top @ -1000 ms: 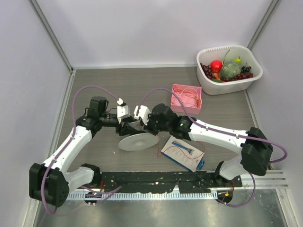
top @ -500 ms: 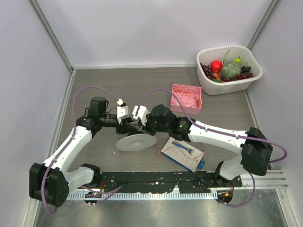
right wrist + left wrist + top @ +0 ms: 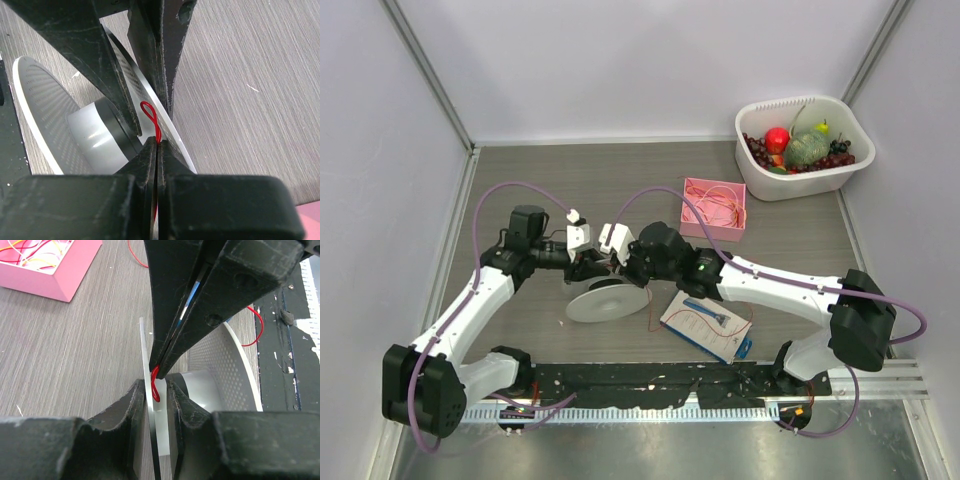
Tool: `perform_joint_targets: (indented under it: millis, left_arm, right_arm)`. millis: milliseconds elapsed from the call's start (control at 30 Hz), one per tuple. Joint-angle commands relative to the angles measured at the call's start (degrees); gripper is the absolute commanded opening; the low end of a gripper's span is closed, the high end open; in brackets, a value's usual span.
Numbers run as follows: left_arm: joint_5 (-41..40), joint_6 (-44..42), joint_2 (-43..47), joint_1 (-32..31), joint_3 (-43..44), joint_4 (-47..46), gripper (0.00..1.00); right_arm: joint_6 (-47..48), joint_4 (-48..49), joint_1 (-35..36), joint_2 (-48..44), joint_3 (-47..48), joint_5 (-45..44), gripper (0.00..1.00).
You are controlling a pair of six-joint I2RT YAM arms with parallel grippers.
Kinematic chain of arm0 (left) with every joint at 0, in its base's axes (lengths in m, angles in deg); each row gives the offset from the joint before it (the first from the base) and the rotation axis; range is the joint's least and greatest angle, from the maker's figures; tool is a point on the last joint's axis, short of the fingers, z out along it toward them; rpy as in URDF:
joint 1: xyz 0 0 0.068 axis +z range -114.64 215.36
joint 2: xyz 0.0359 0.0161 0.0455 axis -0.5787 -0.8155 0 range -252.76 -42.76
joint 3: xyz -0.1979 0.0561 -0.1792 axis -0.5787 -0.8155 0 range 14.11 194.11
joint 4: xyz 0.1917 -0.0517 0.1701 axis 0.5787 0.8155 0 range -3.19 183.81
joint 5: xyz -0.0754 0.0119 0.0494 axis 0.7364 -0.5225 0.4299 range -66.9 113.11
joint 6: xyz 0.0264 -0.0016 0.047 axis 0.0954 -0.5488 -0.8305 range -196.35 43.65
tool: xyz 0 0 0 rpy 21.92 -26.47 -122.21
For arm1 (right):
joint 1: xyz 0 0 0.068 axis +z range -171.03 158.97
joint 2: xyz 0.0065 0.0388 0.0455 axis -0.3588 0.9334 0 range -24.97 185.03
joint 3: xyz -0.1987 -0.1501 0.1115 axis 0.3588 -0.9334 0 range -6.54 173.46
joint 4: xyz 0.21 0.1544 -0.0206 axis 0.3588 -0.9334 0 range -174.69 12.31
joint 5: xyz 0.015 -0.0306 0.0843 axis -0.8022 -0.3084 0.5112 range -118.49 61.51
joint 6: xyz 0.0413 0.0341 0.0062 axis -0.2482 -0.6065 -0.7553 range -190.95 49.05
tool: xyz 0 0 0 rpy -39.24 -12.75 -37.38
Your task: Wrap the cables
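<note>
A white spool with a grey hub stands tilted on the table between both arms. My left gripper is closing on one thin flange of the spool. My right gripper is shut on the thin red wire, holding a small loop of it against that flange, right between the left fingers. The loop also shows in the left wrist view, under the right gripper's fingertips. The rest of the wire trails to the right over the table.
A blue-and-white flat package lies right of the spool with wire across it. A pink box holding more thin wires sits behind. A white bin of fruit stands at the far right. A black rail runs along the near edge.
The spool and my right gripper have shifted very slightly to the left. My left gripper has closed further; the right grip is unchanged.
</note>
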Motion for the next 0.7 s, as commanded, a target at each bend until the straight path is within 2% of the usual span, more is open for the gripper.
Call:
perform_joint_targets:
  millis: [0,233,367,533,600,667]
  left_arm:
    - [1.4,0.0,-0.3,-0.2,-0.4,-1.3,0.25]
    - [0.0,1.0,0.3,-1.2,-0.9,-2.0,0.21]
    - [-0.1,2.0,0.7,-1.1,-1.2,-2.4,0.15]
    - [-1.5,1.0,1.2,-1.1,-1.3,-1.7,0.00]
    - [-2.1,0.9,1.6,-1.1,-1.2,-1.4,0.00]
    - [-2.4,0.8,1.9,-1.1,-1.1,-1.0,0.00]
  right_arm:
    - [-0.8,3.6,0.5,-0.6,0.8,-0.3,0.01]
    - [-1.4,4.1,0.5,-0.2,0.7,-0.1,0.01]
    - [-2.1,4.1,0.4,0.0,0.7,0.1,0.01]
    - [-2.2,4.2,0.5,-0.9,-0.3,-0.6,0.01]
    - [-2.2,4.1,0.5,-1.3,-0.3,-1.2,0.01]
    - [-2.0,3.1,0.2,-1.8,0.1,-1.8,0.14]
